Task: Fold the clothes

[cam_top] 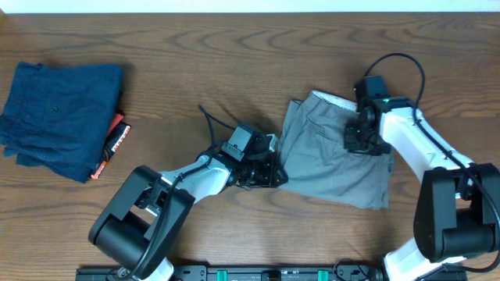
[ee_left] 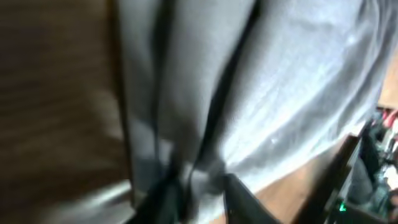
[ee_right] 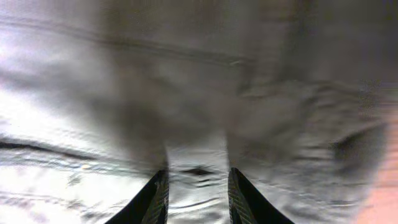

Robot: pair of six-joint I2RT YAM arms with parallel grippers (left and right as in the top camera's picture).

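The grey shorts point(cam_top: 332, 168) lie on the table right of centre, with the pale waistband lining at the top edge. My left gripper point(cam_top: 263, 173) is at the shorts' left edge. In the left wrist view its fingers point(ee_left: 199, 194) are partly open at a bunched fold of the grey cloth point(ee_left: 261, 93). My right gripper point(cam_top: 361, 139) is on the shorts' upper right part. In the right wrist view its fingers point(ee_right: 196, 194) are partly open on the grey cloth point(ee_right: 199, 93).
A folded dark navy garment point(cam_top: 58, 117) with an orange tag point(cam_top: 115, 140) lies at the far left of the wooden table point(cam_top: 195, 62). The arm bases stand along the front edge.
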